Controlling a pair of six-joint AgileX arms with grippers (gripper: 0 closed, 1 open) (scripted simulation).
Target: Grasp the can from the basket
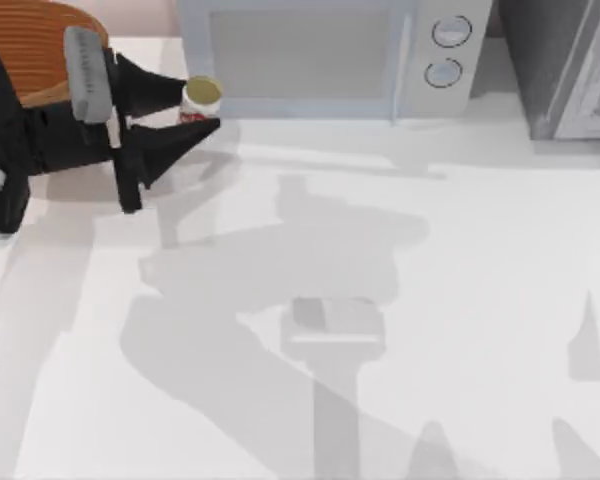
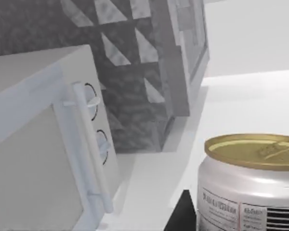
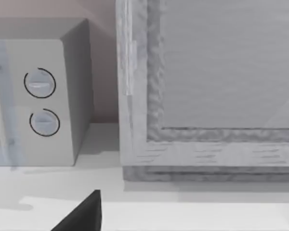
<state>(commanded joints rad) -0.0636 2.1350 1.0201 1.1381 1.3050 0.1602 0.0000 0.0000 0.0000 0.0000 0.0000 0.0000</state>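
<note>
The can [image 1: 201, 93], a small cylinder with a gold top and a white label with red marks, sits between the two black fingers of my left gripper [image 1: 202, 108], which is shut on it. It is held just right of the orange-brown woven basket [image 1: 30, 40] at the table's far left corner, outside the basket's rim. In the left wrist view the can [image 2: 253, 185] looms close, upright, with one dark fingertip [image 2: 183, 216] beside it. My right gripper [image 3: 82, 216] shows as a dark shape in the right wrist view, away from the can.
A pale grey microwave [image 1: 320, 55] stands along the back edge, just right of the can, with two round dials [image 1: 450, 50]. A grey textured cabinet [image 1: 565, 65] fills the back right corner. The white tabletop [image 1: 380, 300] stretches toward the front.
</note>
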